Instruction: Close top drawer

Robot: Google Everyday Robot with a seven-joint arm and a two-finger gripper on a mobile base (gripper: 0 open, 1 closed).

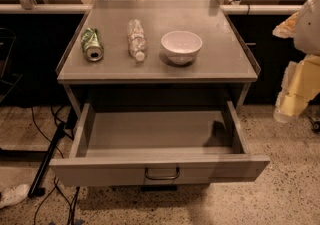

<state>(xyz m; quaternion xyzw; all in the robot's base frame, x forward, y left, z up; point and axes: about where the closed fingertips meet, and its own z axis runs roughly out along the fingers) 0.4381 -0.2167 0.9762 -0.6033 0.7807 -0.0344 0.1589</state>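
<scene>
The top drawer (160, 169) is pulled far out of the grey cabinet, showing its empty grey inside. Its flat grey front faces me and carries a small central metal loop handle (162, 174). My gripper (295, 96) hangs at the right edge of the view, to the right of the drawer and apart from it, higher than the drawer's opening. It looks pale yellow and white.
On the cabinet top (220, 64) lie a green can (92, 44) on its side, a clear plastic bottle (136, 39) on its side and a white bowl (181, 46). Black cables (50, 154) run over the speckled floor at left. A glass barrier stands behind.
</scene>
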